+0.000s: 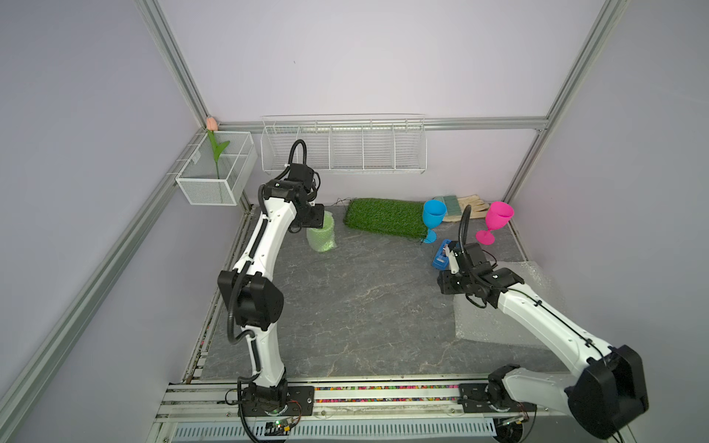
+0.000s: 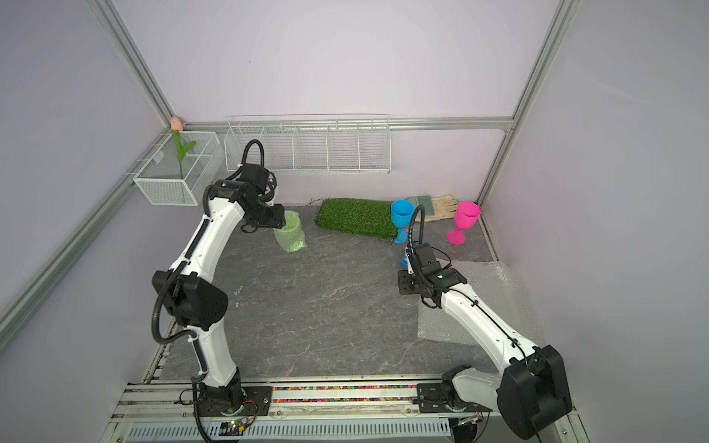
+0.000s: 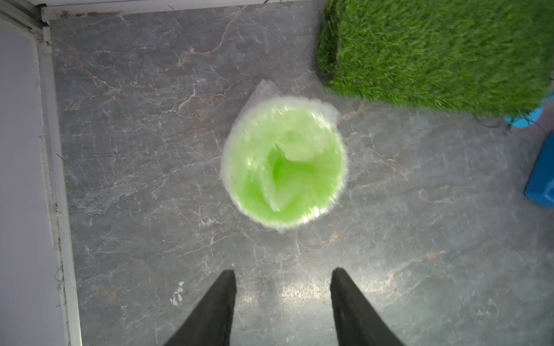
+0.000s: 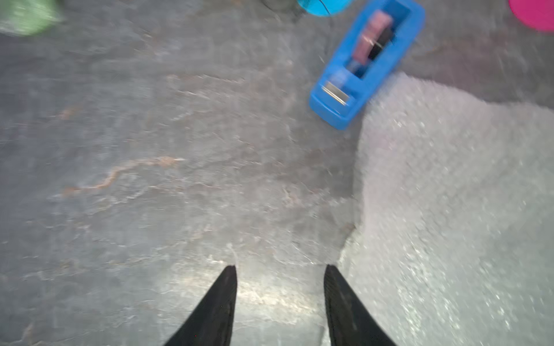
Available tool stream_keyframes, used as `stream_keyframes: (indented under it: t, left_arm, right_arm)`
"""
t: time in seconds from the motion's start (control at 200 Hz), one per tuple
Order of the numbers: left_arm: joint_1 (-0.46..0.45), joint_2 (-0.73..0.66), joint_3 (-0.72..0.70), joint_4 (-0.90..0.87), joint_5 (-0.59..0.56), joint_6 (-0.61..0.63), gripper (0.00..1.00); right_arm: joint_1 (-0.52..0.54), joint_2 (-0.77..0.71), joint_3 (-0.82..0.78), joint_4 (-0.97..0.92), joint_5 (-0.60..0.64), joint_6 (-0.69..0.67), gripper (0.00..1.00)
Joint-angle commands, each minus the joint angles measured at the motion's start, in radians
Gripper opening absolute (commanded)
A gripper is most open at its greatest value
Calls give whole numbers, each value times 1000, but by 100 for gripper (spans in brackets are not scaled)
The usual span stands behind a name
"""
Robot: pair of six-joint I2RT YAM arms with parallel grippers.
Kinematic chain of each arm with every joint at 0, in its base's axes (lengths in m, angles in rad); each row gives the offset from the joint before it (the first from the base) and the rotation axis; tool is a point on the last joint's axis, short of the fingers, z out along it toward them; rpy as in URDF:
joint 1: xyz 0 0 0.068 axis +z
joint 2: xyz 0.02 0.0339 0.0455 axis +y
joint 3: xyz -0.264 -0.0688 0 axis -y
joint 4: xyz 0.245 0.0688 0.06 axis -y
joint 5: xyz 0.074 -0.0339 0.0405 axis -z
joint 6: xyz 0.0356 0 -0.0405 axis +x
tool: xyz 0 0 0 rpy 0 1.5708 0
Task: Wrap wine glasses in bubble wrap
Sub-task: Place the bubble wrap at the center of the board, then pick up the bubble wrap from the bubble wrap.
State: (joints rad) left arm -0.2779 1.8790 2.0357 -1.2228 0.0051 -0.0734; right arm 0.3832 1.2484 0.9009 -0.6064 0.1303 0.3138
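Green goblet's (image 3: 284,164) inside shows only by wrist; left gripper (image 3: 283,271), right gripper (image 4: 280,266) gape empty.

We record a lime green goblet (image 2: 290,234) standing upright at far left on the grey tabletop (image 2: 326,307), sheathed in bubble wrap (image 2: 298,244). The left arm's wrist (image 2: 264,218) sits over its rim; we cannot tell whether they touch. The sky blue goblet (image 2: 401,214) stands unwrapped at the right end of the grass mat (image 2: 358,216), and the hot pink goblet (image 2: 466,218) stands unwrapped further right. A flat bubble wrap sheet (image 2: 498,284) lies at right, partly under the right arm (image 2: 483,318).
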Motion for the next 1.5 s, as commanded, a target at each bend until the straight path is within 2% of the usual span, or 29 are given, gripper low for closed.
stream_keyframes:
  t: [0.0,0.18,0.335,0.55,1.025,1.145,1.245,1.364,1.494]
  left_arm:
    - [-2,-159,-192,177,14,4,54]
    - [-3,-356,-520,378,5,49,54]
    - [-3,-443,-651,434,-11,86,54]
    - [-3,-481,-710,450,-48,109,54]
    - [-3,-511,-735,488,-7,99,53]
    - [-4,-554,-758,525,-5,83,53]
    - [-4,-596,-789,558,-11,67,53]
    - [-4,-642,-828,576,-8,55,53]
    - [-6,-687,-875,574,-17,67,53]
  right_arm:
    - [-66,37,-51,-76,7,43,54]
    - [-155,182,-37,-38,34,-3,52]
    - [-172,278,-28,0,0,-22,38]
    - [-172,286,-1,-17,39,-26,13]
    - [-170,60,22,-218,71,18,8]
    - [-108,-5,67,-299,6,80,7]
    - [-10,-20,102,-320,-57,148,7]
    - [138,3,134,-266,-93,259,7]
    - [291,96,183,-156,-112,370,7]
